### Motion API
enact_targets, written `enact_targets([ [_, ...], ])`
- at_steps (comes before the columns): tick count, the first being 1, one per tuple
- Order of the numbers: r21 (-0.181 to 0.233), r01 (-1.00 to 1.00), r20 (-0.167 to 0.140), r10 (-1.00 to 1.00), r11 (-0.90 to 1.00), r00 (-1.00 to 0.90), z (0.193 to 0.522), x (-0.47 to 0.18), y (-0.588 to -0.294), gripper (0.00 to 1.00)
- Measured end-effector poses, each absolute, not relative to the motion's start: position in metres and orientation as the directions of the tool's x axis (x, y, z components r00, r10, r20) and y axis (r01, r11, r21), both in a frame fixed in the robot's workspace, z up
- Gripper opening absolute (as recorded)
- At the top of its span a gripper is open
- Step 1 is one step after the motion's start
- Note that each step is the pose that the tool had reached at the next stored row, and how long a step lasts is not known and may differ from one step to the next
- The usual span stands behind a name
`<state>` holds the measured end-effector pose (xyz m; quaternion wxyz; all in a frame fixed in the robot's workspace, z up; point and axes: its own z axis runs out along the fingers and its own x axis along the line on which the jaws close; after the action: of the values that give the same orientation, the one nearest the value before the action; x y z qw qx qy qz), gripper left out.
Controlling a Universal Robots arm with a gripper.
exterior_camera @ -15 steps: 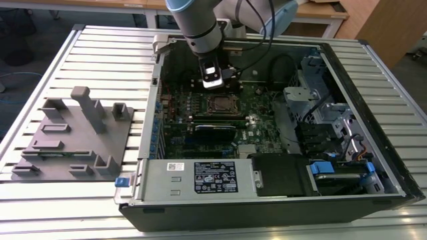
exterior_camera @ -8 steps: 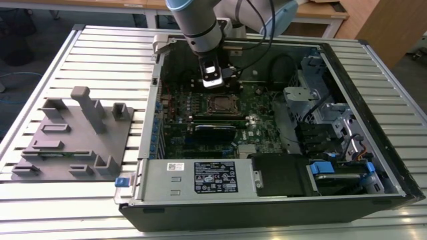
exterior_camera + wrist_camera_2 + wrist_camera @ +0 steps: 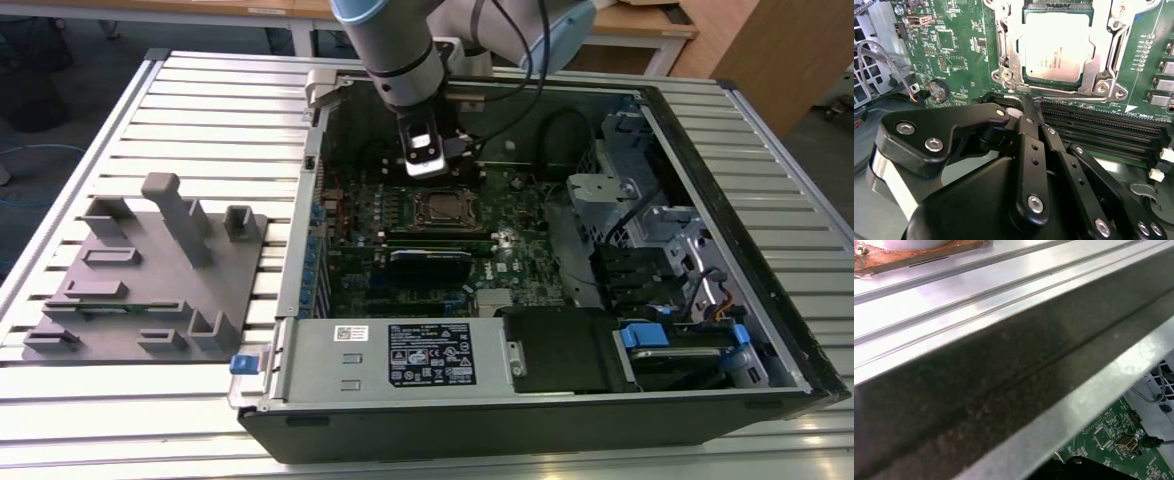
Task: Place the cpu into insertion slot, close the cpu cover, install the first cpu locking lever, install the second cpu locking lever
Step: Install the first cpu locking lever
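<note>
The cpu (image 3: 1056, 45) lies flat in the insertion slot (image 3: 441, 208) on the green board, its silver top facing up. The cpu cover (image 3: 1104, 60) lies down over the chip's edges as a silvery frame. A thin metal locking lever (image 3: 1069, 92) runs along the socket's side nearest my gripper. My gripper (image 3: 1032, 106) has its black fingers shut together, with the tips right at that lever's end; I cannot tell whether they touch it. In the exterior view my gripper (image 3: 430, 165) hangs inside the open case, just behind the socket.
Long black memory slots (image 3: 1094, 125) run just beside the fingertips. A coin battery (image 3: 936, 90) and cables sit nearby. The dark case wall (image 3: 979, 380) is close to the wrist. A grey fixture block (image 3: 147, 270) stands on the slatted table at the exterior view's left.
</note>
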<state>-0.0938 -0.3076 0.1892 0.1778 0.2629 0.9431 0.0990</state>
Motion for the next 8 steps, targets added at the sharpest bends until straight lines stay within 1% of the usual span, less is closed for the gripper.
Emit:
enact_targets([
  [8,0.280,0.461,-0.283,0.531,0.842,-0.799,0.1871,-0.0938,-0.3086,0.10],
])
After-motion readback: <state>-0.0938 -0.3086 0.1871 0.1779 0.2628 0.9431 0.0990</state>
